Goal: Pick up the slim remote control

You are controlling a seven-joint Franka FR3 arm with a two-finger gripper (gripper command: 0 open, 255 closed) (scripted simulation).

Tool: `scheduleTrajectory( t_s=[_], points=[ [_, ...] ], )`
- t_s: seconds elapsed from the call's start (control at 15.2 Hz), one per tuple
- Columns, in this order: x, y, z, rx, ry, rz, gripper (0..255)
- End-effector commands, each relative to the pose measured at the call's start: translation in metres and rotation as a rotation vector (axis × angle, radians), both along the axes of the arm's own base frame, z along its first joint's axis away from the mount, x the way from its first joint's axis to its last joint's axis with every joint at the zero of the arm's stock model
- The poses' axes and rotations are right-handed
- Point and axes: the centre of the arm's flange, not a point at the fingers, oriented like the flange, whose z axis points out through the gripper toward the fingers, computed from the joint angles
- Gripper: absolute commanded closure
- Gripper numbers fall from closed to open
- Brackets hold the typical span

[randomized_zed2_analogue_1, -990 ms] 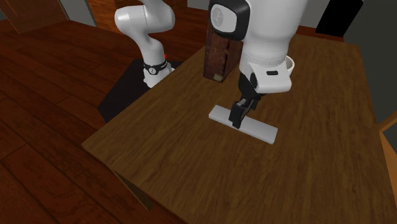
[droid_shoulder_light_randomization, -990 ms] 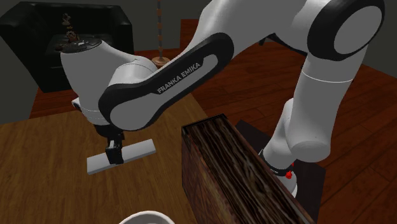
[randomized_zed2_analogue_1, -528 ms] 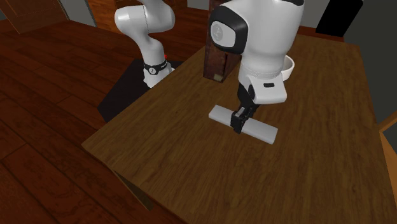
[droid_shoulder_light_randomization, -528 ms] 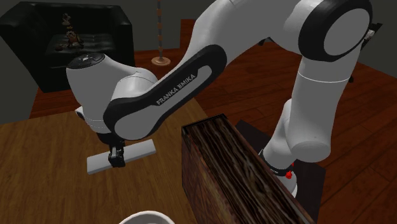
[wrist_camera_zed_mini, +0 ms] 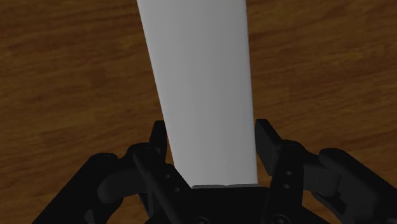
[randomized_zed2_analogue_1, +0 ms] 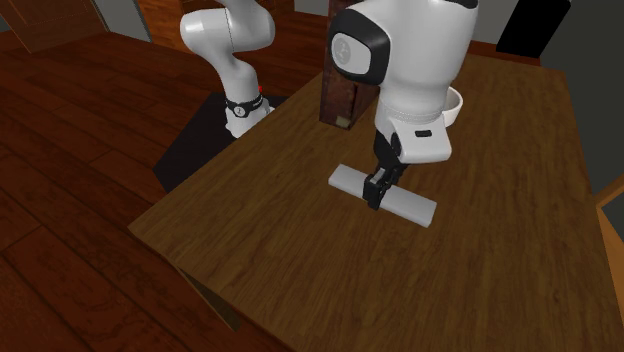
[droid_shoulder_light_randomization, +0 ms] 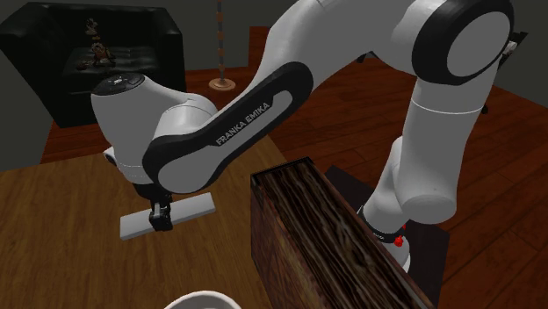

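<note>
The slim remote control (droid_shoulder_light_randomization: 188, 209) is a plain pale grey slab lying flat on the brown wooden table (droid_shoulder_light_randomization: 61, 202). It also shows in the second exterior view as the same grey slab (randomized_zed2_analogue_1: 410, 207). My black gripper (droid_shoulder_light_randomization: 160, 219) stands straight down over its middle, shut across its width. Seen from the wrist, the remote (wrist_camera_zed_mini: 197, 83) runs away from the hand, and both fingers (wrist_camera_zed_mini: 267, 143) press against its long edges. From the second exterior view the gripper (randomized_zed2_analogue_1: 375, 192) sits on the remote, which rests on the table (randomized_zed2_analogue_1: 300, 280).
A tall dark wooden box (droid_shoulder_light_randomization: 325, 241) stands on the table close to the shoulder view's right of the gripper. A white bowl rim (droid_shoulder_light_randomization: 202, 300) shows at the bottom edge, and also behind the arm (randomized_zed2_analogue_1: 455, 105). A black sofa (droid_shoulder_light_randomization: 88, 53) stands beyond the table.
The gripper came down onto the remote and its fingers closed on the remote's sides. In the last half second nothing has moved.
</note>
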Motion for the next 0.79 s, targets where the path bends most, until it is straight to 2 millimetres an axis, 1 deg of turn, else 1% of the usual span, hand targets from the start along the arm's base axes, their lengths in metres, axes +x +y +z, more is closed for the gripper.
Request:
scheduleTrajectory(
  t_s=[0.0,0.73],
  points=[
    [0.0,-0.001,-0.001,-0.001,0.002,-0.001,255],
    [0.0,-0.001,0.057,-0.001,0.002,-0.001,255]
  ],
)
